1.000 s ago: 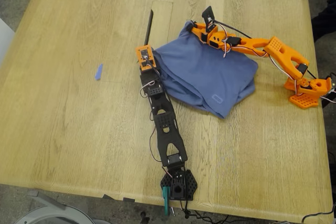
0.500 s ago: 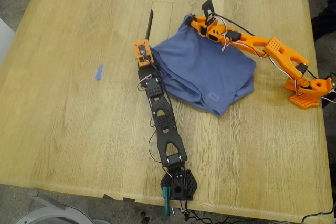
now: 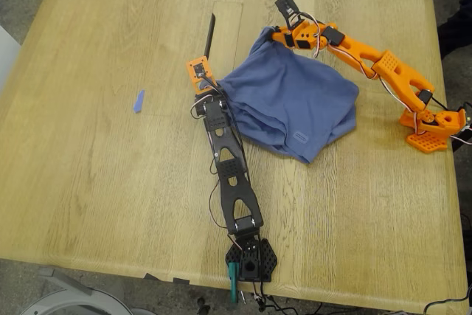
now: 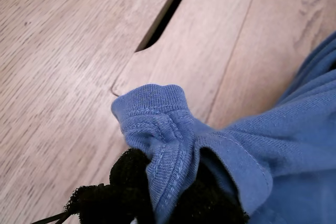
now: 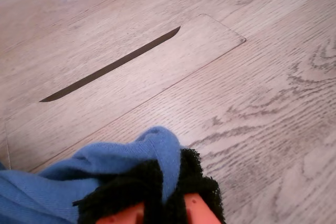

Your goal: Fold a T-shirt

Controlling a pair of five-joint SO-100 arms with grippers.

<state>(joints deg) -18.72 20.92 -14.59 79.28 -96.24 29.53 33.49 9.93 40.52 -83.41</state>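
Leftmost in the exterior view, a tiny blue scrap lay on the bare wooden table, well apart from everything else. Moving right, the black arm ran from its base near the bottom edge of the frame up toward the middle, and my first gripper at its tip was clamped on a ribbed hem of the T-shirt; in the first wrist view the blue ribbing bunched out from between dark padded jaws, so I read that gripper as closed on the cloth. Just above it, a dark narrow slot cut into an inset panel of the table, upper middle of the frame.

Further right, the T-shirt sat crumpled and partly doubled over at the centre-right of the frame, its lower folds resting on the table. Its upper corner was pinched by my second gripper on the orange arm, which reached in from its base at the exterior view's right edge. The second wrist view showed a wad of blue fabric squeezed between padded jaws, closed on the shirt.
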